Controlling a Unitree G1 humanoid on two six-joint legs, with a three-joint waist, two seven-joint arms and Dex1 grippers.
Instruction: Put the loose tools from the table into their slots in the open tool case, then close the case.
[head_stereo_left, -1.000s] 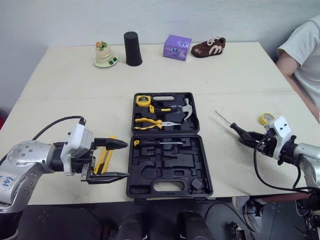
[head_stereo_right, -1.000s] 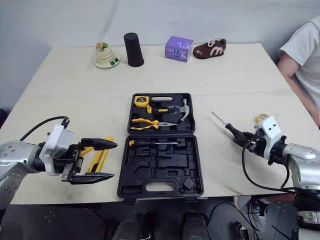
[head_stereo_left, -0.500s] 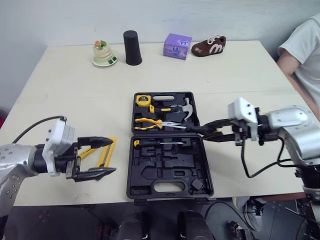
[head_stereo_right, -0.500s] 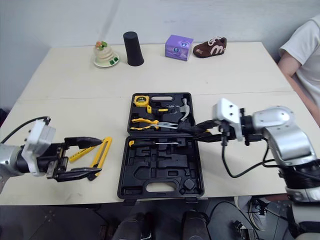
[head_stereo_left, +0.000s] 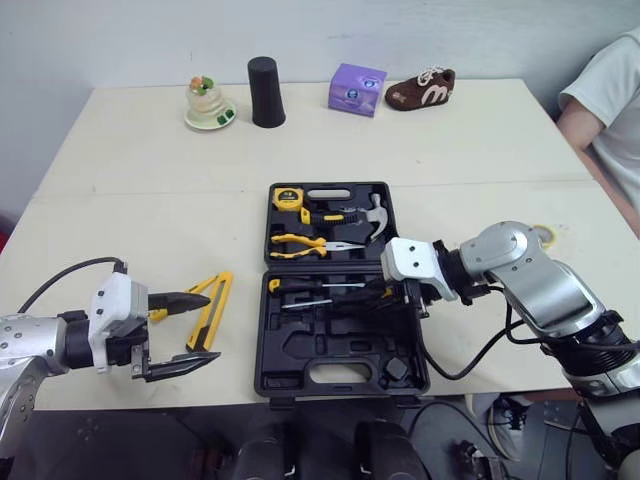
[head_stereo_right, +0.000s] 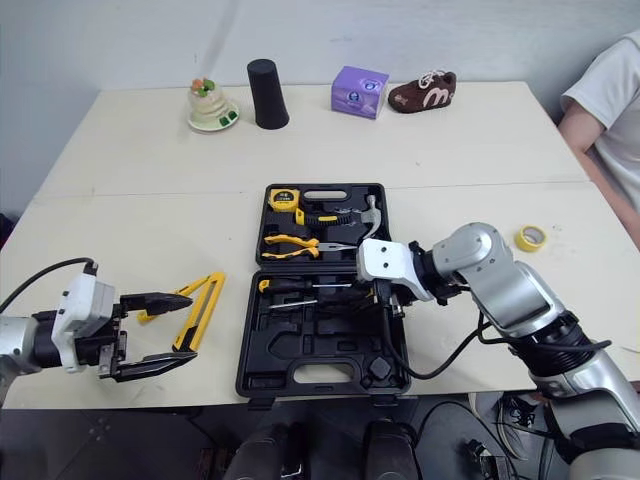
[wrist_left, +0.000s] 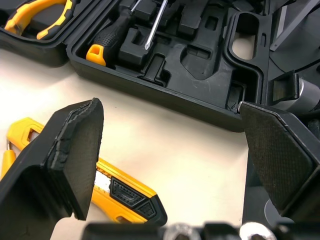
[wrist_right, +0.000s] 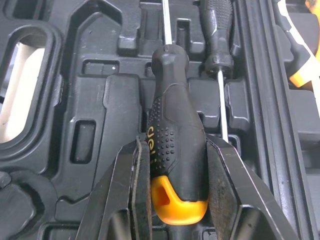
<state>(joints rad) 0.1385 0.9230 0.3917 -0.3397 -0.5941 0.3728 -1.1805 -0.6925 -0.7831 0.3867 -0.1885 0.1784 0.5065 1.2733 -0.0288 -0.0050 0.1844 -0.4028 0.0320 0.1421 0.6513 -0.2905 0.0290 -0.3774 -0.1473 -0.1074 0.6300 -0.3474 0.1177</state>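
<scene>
Yellow letters reading "del" run along the black handle of the screwdriver (wrist_right: 177, 145), over the near half of the tool case (head_stereo_left: 335, 352); any further letters are hidden. The brown shoe (head_stereo_left: 420, 88), far and right, carries a white "m"-like mark. Print on the purple box (head_stereo_left: 356, 90) is too small to read.

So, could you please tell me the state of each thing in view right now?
tool case: open, lying flat.
left tool: open, empty.
right tool: shut on the black screwdriver.
black screwdriver: gripped, over the case's near half.
second screwdriver: seated in its slot.
yellow knife: loose on the table, outside the case.
</scene>
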